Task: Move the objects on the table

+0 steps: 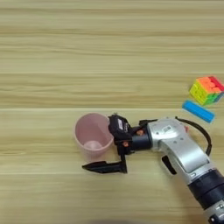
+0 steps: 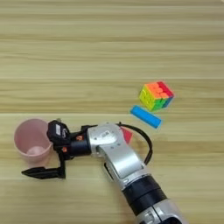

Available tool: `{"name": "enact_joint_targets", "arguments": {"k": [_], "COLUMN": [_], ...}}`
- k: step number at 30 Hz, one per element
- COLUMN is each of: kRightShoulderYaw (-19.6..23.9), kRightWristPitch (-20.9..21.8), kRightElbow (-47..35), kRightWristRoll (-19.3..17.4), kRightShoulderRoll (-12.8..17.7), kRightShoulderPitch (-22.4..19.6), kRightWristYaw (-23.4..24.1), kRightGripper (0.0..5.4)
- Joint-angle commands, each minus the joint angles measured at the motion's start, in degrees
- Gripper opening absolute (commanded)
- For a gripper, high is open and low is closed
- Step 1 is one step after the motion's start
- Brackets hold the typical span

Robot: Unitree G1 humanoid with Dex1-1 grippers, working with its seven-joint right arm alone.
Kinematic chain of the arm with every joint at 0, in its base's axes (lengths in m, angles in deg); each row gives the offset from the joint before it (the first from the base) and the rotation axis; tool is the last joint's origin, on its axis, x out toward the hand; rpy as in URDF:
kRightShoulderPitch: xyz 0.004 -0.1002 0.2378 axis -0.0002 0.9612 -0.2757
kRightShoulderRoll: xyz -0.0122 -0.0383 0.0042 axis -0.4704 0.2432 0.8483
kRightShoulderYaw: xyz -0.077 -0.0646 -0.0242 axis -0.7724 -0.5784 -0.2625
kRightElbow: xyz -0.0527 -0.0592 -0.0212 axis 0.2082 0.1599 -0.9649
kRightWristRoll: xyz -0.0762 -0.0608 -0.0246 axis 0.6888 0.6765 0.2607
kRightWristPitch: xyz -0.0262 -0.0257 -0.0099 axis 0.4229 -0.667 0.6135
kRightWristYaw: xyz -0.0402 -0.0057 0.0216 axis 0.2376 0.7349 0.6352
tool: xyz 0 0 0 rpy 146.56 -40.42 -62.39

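Four small things are showing on the tabletop [image 1: 52, 52]: one pink plastic cup [image 1: 92, 135] standing upright at the near left, one multicoloured puzzle cube [image 1: 206, 90] at the far right, one blue flat bar [image 1: 198, 111] lying just near of that cube, and what is probably one red cube [image 2: 127, 135], mostly hiding behind the silver forearm [image 2: 118, 157]. The right gripper [image 1: 107, 148] is sitting just right of the cup, its fingers [image 1: 103, 167] spreading open, one lying flat near of the cup.
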Motion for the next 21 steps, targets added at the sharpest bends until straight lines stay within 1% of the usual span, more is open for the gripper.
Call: {"name": "enact_joint_targets", "arguments": {"k": [1, 10, 21], "kRightShoulderYaw": [0.1, -0.5, 0.4], "kRightWristPitch": [-0.1, -0.7, -0.4], "kRightElbow": [-2.3, -2.8, -1.5], "kRightWristRoll": [0.3, 0.1, -0.3], "kRightShoulderRoll": [-0.8, -2.0, -1.6], "kRightShoulderPitch": [-3.6, -3.9, -3.7], "kRightWristYaw": [2.3, 2.6, 2.8], "kRightGripper": [5.38, 5.38, 5.38]}}
